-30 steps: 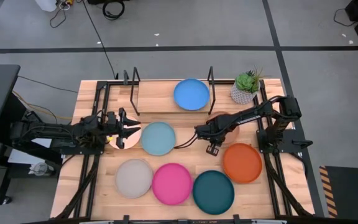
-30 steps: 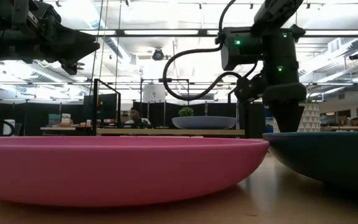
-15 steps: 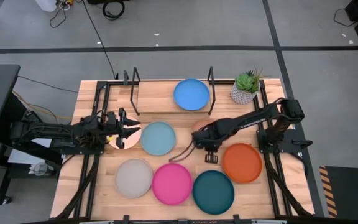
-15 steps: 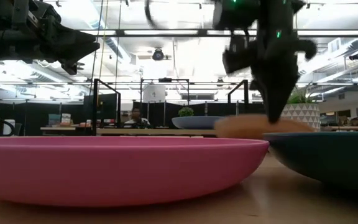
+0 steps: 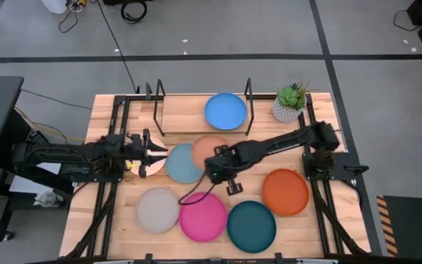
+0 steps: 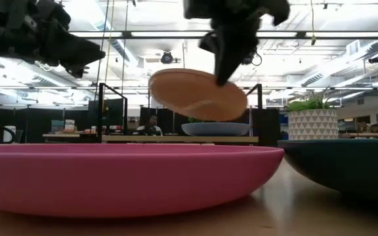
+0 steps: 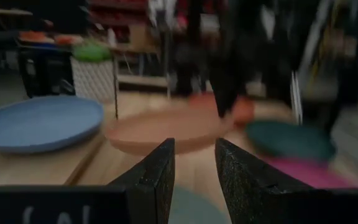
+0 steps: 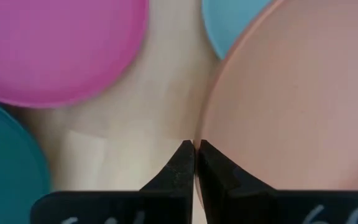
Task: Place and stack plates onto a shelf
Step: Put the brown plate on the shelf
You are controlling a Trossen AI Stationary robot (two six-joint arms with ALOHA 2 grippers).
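My right gripper point(image 5: 215, 163) is shut on the tan plate point(image 5: 209, 146), held in the air over the right edge of the light blue plate point(image 5: 184, 164). The tan plate also shows in the low view point(image 6: 199, 96). My left gripper point(image 5: 159, 152) hovers open and empty over the peach plate point(image 5: 144, 166) at the table's left. The blue plate point(image 5: 226, 111) lies flat on the shelf's board point(image 5: 189, 117). The grey point(image 5: 158, 210), magenta point(image 5: 202, 217), dark teal point(image 5: 251, 226) and orange point(image 5: 286, 192) plates lie flat on the table. My right gripper pinches the tan plate's rim point(image 8: 197, 134) between its two fingers, on the plate's near side. The fingers come from above, slanting down. The plate is lifted clear of the table and tilted, its left side higher in the low view point(image 6: 166, 82).
A small potted plant point(image 5: 290, 103) stands at the far right beside the shelf. The shelf's black uprights point(image 5: 248, 94) rise on either side of the blue plate. Bare board shows left of the blue plate point(image 5: 178, 117).
My right gripper has carried the tan plate up off the table and toward the table's left, from beside the orange plate to over the light blue plate's right edge. The plate has gone from lying low to hanging tilted in the air.
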